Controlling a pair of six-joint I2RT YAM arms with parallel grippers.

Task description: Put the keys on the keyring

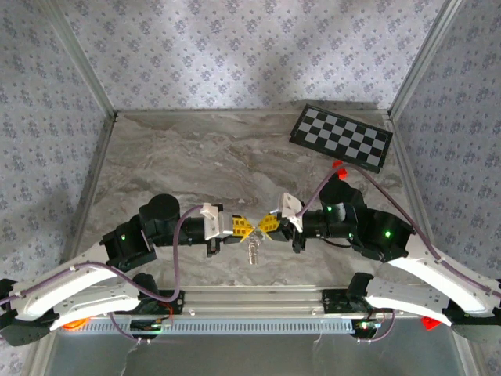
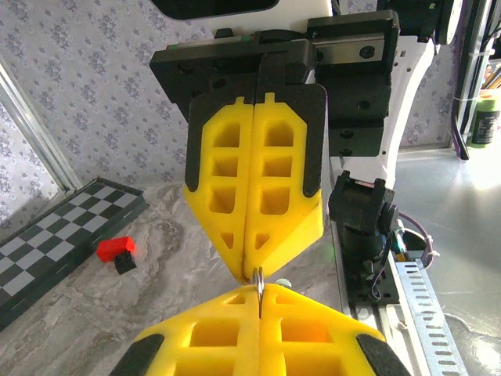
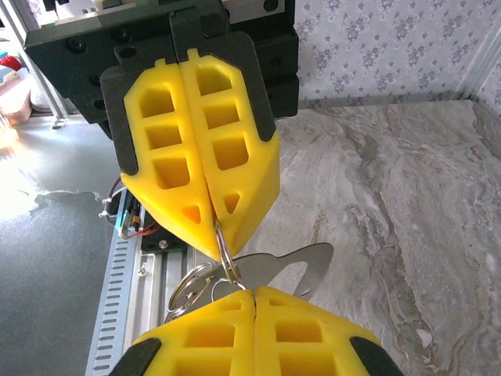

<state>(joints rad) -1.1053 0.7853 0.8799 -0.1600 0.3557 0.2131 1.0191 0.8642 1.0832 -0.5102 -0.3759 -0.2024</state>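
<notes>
The right gripper (image 3: 254, 294), close under its own wrist camera, has its yellow fingers pressed together, and the thin wire of the keyring (image 3: 224, 252) goes into the seam between them. Tip to tip against it is the left gripper (image 3: 214, 232), also closed, pinching the same loop from the other side. Seen from above, the two meet high over the marble table (image 1: 196, 157), near its front edge, and the rest of the keyring hangs under the tips.

The biggest risk is in the arms themselves. Both clamp one small stiff ring, so if one arm moves and the other does not follow, the wire can be twisted or pulled out of the weaker grip. The tips are touching, so a push forward would press finger against finger.

Next is the flat silvery piece (image 3: 293, 265) hanging from the ring. It may be a key or only a tag; it is half hidden behind the fingers. Its weight can swing and turn the ring between the pads.

The smallest is the wire itself. It is held only at the very point of the fingers, where the grip is narrow. A little slip there would drop the whole bunch on the table, close to the rail (image 1: 258, 298).
</notes>
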